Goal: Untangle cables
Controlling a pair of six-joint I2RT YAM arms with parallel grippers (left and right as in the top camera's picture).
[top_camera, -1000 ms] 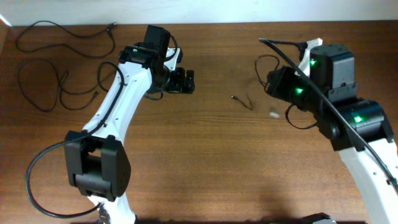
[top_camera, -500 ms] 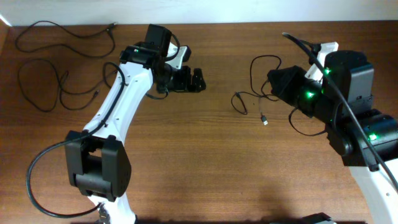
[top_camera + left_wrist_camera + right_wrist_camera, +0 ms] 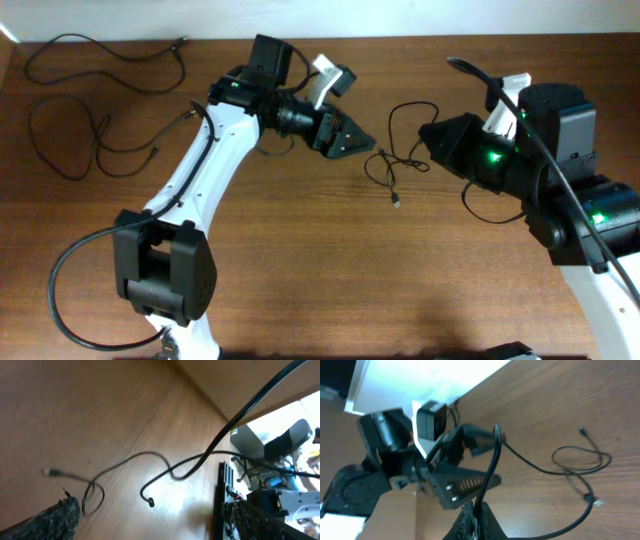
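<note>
Three thin black cables and two white-and-black arms show over a brown wooden table (image 3: 300,290).

Two of the cables lie at the far left of the table, well apart from both arms. The far-left cable (image 3: 181,43) runs along the far edge, and the looped cable (image 3: 34,130) lies just nearer than it. The third, the middle cable (image 3: 494,460), is between the two arms, right of centre.

The right gripper (image 3: 474,515) is pinched tight on the middle cable. From the grip the cord rises, bends over and hangs down in the air, where it ends in a loose loop and a small silvery tip (image 3: 397,203).

The left gripper (image 3: 350,138) reaches in from the left with its claw spread wide and nothing in it, close to the loop but not touching it.

Only the overhead view takes in the two cables at the far left. Only the right wrist view shows the pinch itself, and it also shows both ribbed pads of the left gripper standing apart. The left wrist view shows its own fingers (image 3: 55,517) at the lower corners of the picture. Between them the middle cable hangs above the wood with a small coil near one finger.
</note>
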